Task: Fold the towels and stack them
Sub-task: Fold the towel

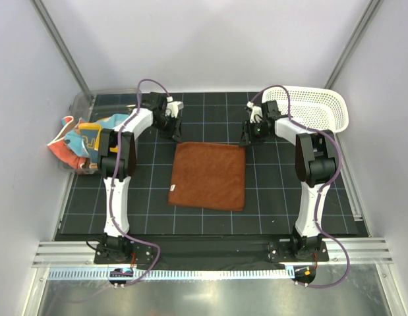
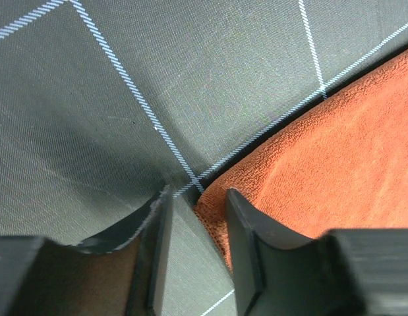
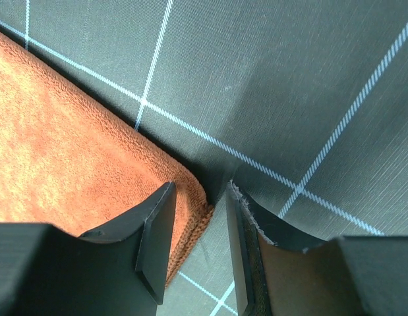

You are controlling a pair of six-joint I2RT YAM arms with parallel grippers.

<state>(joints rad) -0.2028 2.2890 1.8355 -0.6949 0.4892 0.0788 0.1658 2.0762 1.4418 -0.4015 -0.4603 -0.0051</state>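
- Overall, the black gridded mat point(image 1: 151, 210) carries just one spread cloth, so the job looks to be at its very start: nothing is folded and no stack is begun.
- Flat in the middle lies the brown towel point(image 1: 208, 176), a full unfolded square with its edges roughly along the grid lines. Its first fold is not yet made.
- At the far right sits the white basket point(image 1: 316, 105), well apart from that towel.
- On the left edge a heap of printed towels point(image 1: 75, 141) lies crumpled in a clear bin point(image 1: 82, 102). All of these are left to do.
- Low at the brown towel's far left corner, the left gripper point(image 2: 197, 197) has its fingers apart, the corner lying between them unpinched.
- Likewise the right gripper point(image 3: 200, 194) straddles the far right corner, fingers released, gripping nothing yet.
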